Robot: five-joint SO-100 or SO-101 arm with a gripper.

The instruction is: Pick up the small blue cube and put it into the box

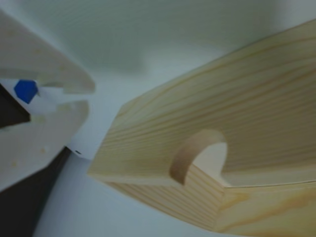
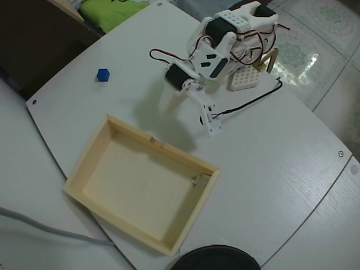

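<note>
**Blue cube loose on the table, arm raised near the wooden box**

Wrist view: The picture is soft and blurred. Two pale fingers of the gripper [image 1: 74,96] enter from the left edge, their bases cut off by the frame. A narrow gap separates the tips, so the jaws stand slightly apart and hold nothing. Behind the gap, far off, the small blue cube [image 1: 25,91] shows as a small blue patch, partly screened by the fingers. The right half is filled by an outer wall of the box [image 1: 207,113], pale wood with clear grain and a half-round notch cut in its edge; the box runs out of frame at right and bottom, and its inside is partly hidden. A dark area in the lower left corner is too blurred to identify.

Overhead view: The white table [image 2: 270,169] fills most of the frame. The cube [image 2: 102,74] sits alone on it at upper left, well apart from the box [image 2: 90,147], which lies open at lower centre. The arm's base is at top right, and the arm folds down and leftward, ending in the gripper [image 2: 167,107] above bare table between cube and box. The fingers are foreshortened and blend into the tabletop. A white perforated block [image 2: 243,80] sits by the base, partly covered by the arm. A dark round object [image 2: 214,260] is cut off at the bottom edge.
</note>
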